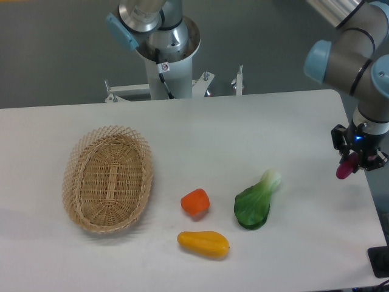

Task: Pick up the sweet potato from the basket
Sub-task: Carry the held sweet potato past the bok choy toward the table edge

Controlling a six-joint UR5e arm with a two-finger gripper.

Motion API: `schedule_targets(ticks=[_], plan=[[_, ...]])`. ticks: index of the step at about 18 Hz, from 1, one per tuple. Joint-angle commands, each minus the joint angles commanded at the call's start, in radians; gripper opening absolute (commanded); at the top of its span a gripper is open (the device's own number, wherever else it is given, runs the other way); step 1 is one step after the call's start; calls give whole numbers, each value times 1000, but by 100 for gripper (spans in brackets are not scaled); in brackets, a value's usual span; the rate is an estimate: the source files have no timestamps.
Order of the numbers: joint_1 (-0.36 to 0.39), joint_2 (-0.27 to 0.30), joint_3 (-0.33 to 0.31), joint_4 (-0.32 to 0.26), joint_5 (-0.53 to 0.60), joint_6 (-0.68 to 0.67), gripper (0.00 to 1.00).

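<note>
The sweet potato (346, 166), a small dark reddish-purple piece, hangs in my gripper (355, 159), which is shut on it above the table's right edge. Only its lower end shows below the fingers. The woven wicker basket (81, 159) sits far off at the left of the table, with nothing visible inside it.
A green bok choy (255, 202) lies right of centre, with a stubby orange piece (195, 202) to its left and a yellow-orange oblong vegetable (203, 243) near the front. The arm's base (165, 42) stands behind the table. A dark object (380, 261) sits at the lower right corner.
</note>
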State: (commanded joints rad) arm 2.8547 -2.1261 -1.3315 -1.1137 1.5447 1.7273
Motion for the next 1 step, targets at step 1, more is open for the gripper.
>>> schedule_targets(ticks=[1], plan=[[0,0,0,0,0,0,22]])
